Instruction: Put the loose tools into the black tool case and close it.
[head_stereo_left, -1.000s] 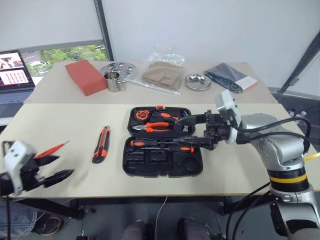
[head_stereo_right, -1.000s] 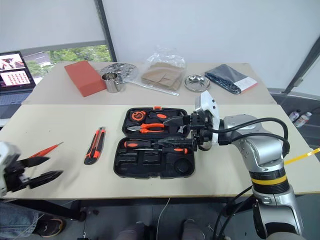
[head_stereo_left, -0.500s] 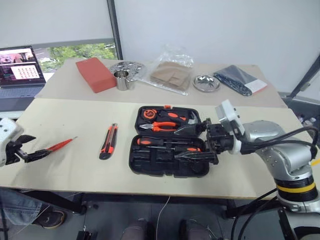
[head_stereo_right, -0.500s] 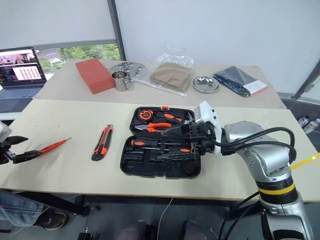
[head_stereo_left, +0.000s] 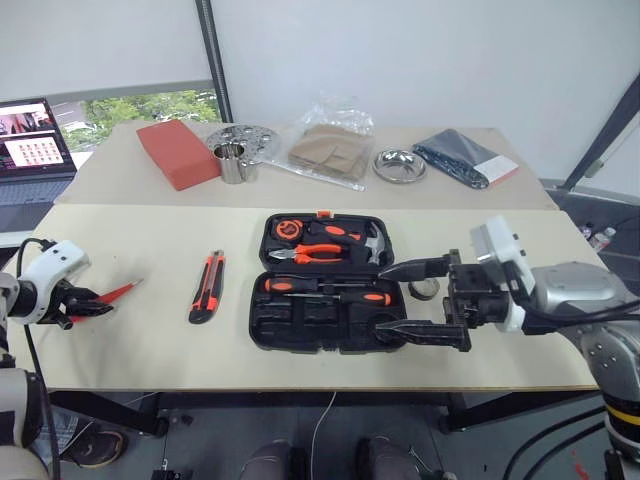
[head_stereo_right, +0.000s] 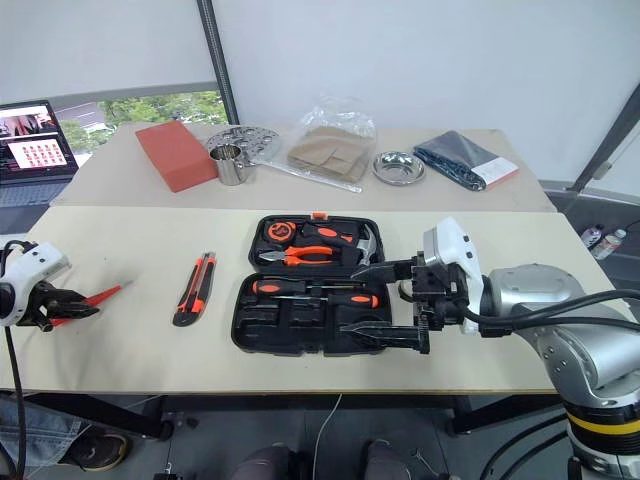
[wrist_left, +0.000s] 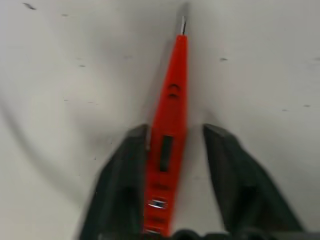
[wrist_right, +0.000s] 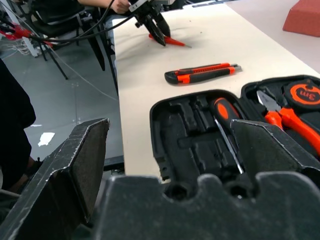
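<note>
While the left pincer (wrist_left: 170, 150) straddles the red tester screwdriver (wrist_left: 169, 125), its fingers aren't clamped yet.
Right pincer (head_stereo_left: 412, 298) gapes wide beside the open black tool case (head_stereo_left: 325, 285); utility knife (head_stereo_left: 205, 287) lies on the table (head_stereo_left: 130, 340) left of the case.

Utility knife (head_stereo_left: 205, 286) lies left of the open tool case (head_stereo_left: 325, 282); tester screwdriver (head_stereo_left: 112, 293) farther left

We read "3m" in black on the orange face of the tape measure (wrist_right: 303, 96) lying in the black tool case (wrist_right: 165, 145). We could read no other markings.
</note>
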